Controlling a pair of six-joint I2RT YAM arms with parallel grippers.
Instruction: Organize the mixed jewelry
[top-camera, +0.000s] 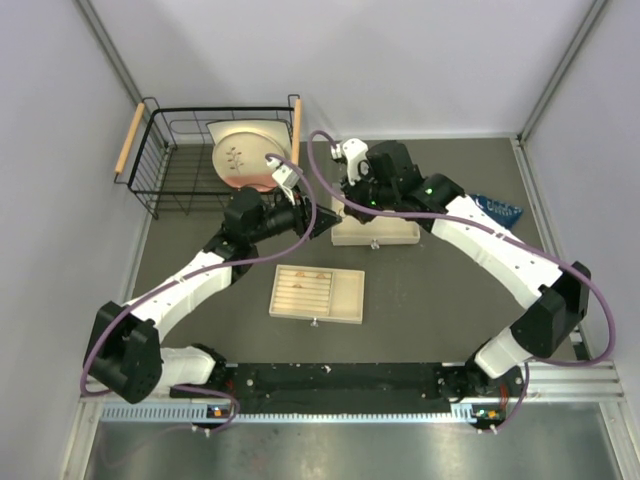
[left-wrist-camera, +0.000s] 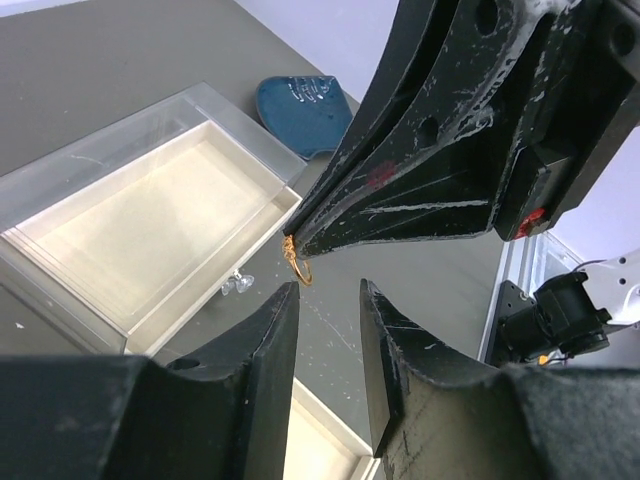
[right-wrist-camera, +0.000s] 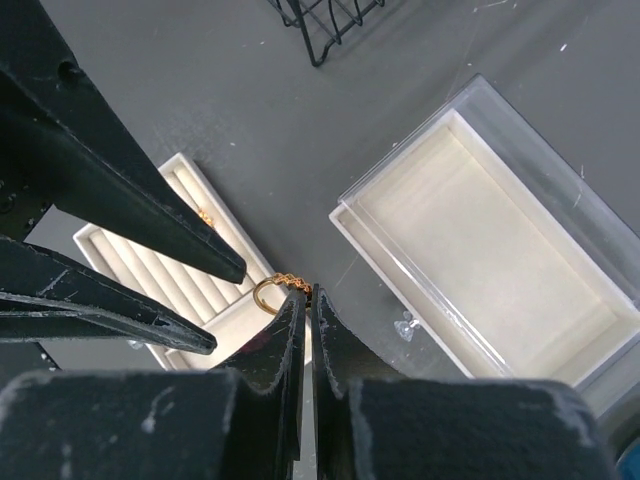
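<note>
My right gripper (right-wrist-camera: 305, 293) is shut on a small gold ring (right-wrist-camera: 272, 287), pinching its patterned edge at the very tips, in the air above the dark table. In the left wrist view the same ring (left-wrist-camera: 298, 268) hangs from the right gripper's tip. My left gripper (left-wrist-camera: 330, 290) is open just below it, its left fingertip (left-wrist-camera: 285, 300) almost at the ring, with nothing between the jaws. The beige ridged tray (top-camera: 345, 295) lies below and holds a few gold rings (top-camera: 301, 281). One of them shows in the right wrist view (right-wrist-camera: 203, 217).
A beige drawer box with a clear lid (top-camera: 395, 236) lies behind the grippers, its small clear knob (right-wrist-camera: 404, 327) facing the tray. A black wire basket (top-camera: 165, 150) with a plate (top-camera: 240, 150) stands at the back left. A blue dish (left-wrist-camera: 300, 110) lies at the right.
</note>
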